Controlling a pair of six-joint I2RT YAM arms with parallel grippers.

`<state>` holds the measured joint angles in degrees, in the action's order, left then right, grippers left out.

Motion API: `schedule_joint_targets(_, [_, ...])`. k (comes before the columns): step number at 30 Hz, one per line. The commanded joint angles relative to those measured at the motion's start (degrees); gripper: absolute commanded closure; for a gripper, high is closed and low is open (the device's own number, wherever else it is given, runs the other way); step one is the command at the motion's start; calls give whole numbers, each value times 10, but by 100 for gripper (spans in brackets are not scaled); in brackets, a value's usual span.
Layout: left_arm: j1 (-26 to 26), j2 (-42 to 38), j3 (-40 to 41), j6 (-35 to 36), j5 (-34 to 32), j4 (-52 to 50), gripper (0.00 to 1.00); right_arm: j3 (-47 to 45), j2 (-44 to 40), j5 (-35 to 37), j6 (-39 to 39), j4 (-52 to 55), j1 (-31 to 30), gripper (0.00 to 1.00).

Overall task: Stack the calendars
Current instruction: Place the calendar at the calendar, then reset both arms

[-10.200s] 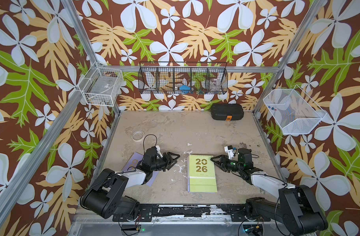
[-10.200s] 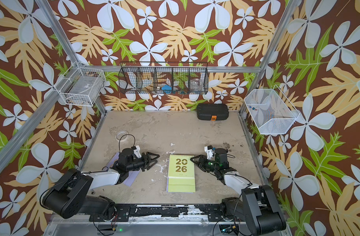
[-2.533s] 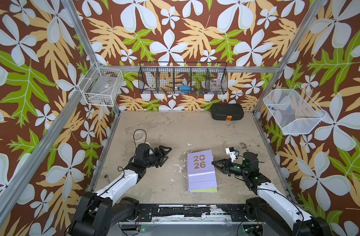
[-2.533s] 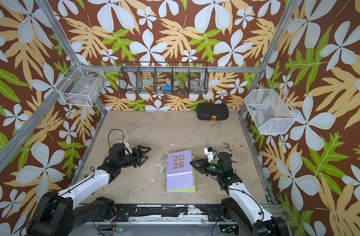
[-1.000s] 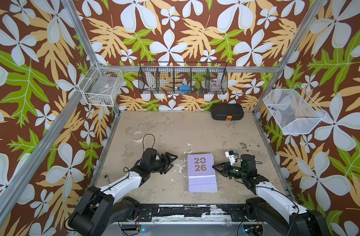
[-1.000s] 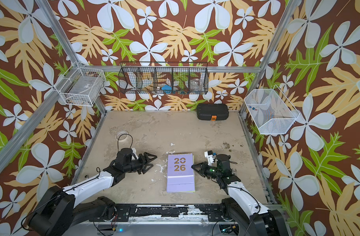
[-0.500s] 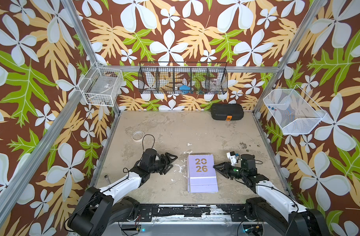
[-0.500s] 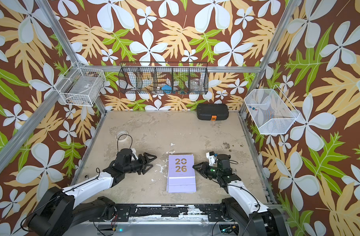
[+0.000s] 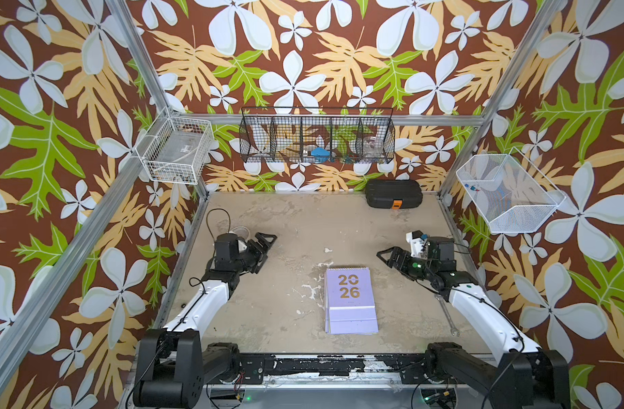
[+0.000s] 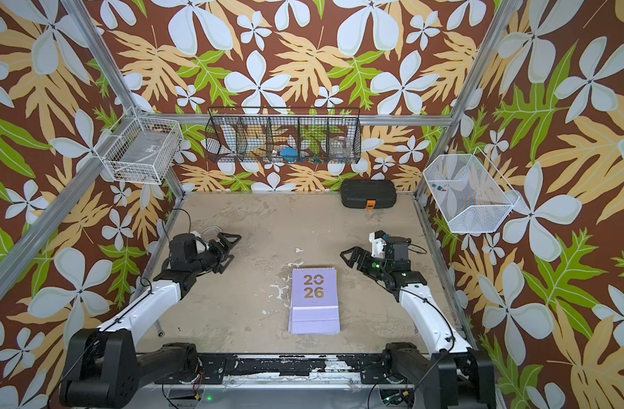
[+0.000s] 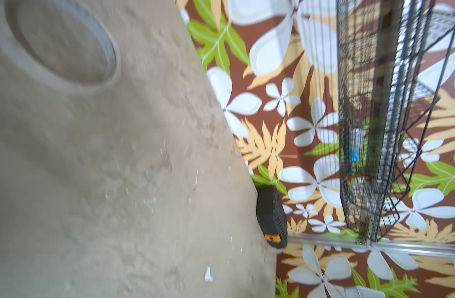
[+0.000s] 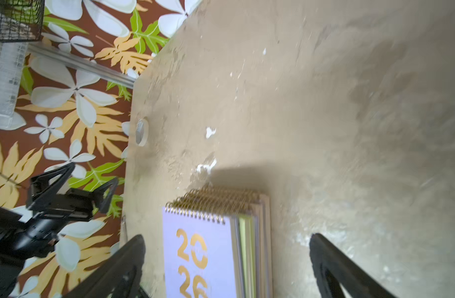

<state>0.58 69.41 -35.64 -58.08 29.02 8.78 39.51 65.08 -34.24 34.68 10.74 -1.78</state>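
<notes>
The calendars (image 9: 351,301) (image 10: 314,301) lie in one flat pile at the front middle of the table, a lilac cover with gold "2026" on top. In the right wrist view the calendars (image 12: 203,252) show several gold spirals and a lime green edge under the top cover. My right gripper (image 9: 386,260) (image 10: 349,260) (image 12: 226,240) hovers behind and to the right of the pile, open and holding nothing. My left gripper (image 9: 267,249) (image 10: 230,249) (image 12: 87,180) is far to the left of the pile, open and empty. Its fingers are out of the left wrist view.
A black case with an orange latch (image 9: 393,193) (image 11: 271,216) stands at the back right. A roll of tape (image 9: 240,232) (image 11: 58,43) lies by the left gripper. A thin metal tool (image 9: 446,317) lies beside the right arm. Wire baskets (image 9: 317,134) hang on the walls.
The right gripper has opened and drawn back from the pile's right edge. The left gripper has opened wider and moved back and left. The lilac calendar stays on top.
</notes>
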Motion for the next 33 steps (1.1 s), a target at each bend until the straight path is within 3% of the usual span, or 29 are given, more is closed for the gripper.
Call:
schedule_joint_targets(1, [35, 7, -9, 127, -47, 8, 0, 40, 36, 77, -73, 6, 5, 0])
schedule_joint_targets(5, [42, -15, 13, 265, -149, 74, 0, 53, 49, 197, -118, -37, 7, 0])
schedule_joint_targets(8, [42, -54, 86, 352, -214, 184, 0, -7, 15, 297, -138, -140, 7, 0])
schedule_joint_targets(12, [42, -102, 219, 398, -289, 384, 0, -125, -37, 386, -176, -312, 7, 0])
schedule_joint_targets(15, [42, -99, 271, 425, -303, 463, 0, -155, -21, 443, -193, -356, 7, 0])
schedule_joint_targets(20, [42, -47, 280, 454, -282, 500, 0, -216, -2, 497, -214, -482, 7, 0])
schedule_joint_targets(27, [41, 27, 317, 484, -302, 647, 0, -316, 42, 516, -233, -700, 7, 0])
schedule_joint_targets(29, [39, 56, 307, 485, -305, 648, 0, -325, 39, 504, -250, -720, 7, 0])
schedule_joint_targets(32, [-9, 93, 301, 529, -343, 670, 0, -348, 51, 492, -273, -787, 7, 0])
schedule_joint_targets(33, [-36, 129, 312, 553, -367, 732, 0, -358, 64, 479, -283, -820, 6, 0])
